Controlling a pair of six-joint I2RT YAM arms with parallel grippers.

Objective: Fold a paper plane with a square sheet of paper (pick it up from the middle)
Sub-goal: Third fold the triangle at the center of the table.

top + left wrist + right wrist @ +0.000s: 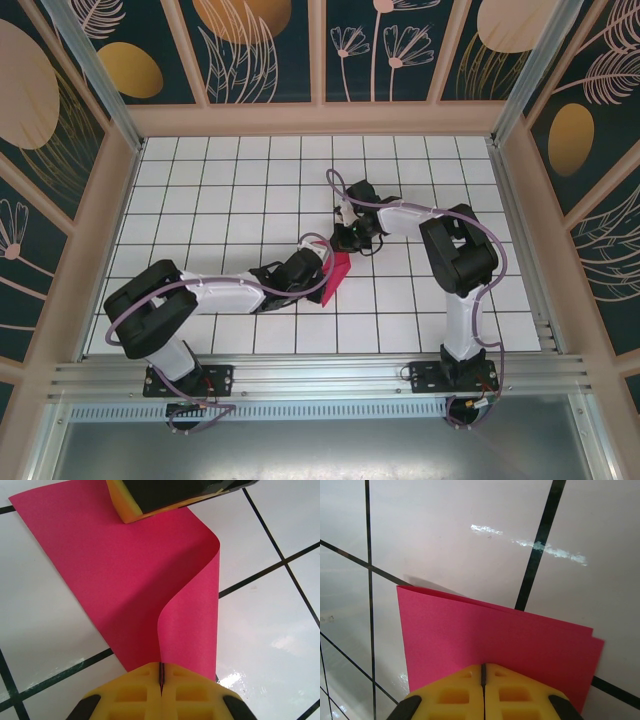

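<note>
The left gripper (161, 672) is closed. Its yellow pads nip one edge of the square sheet of paper (125, 580), which rises into the seam between them and curls back down onto the table (200, 190). From there the magenta strip runs straight away, its long axis pointing at the right gripper (483, 672). That one is closed too, its tips at the far end where two layers lie doubled; whether it pinches or only presses them I cannot tell. The sheet lies near the table's middle, a little toward the near edge, between both arms. I judge the raised curl must be laid flat for the crease.
</note>
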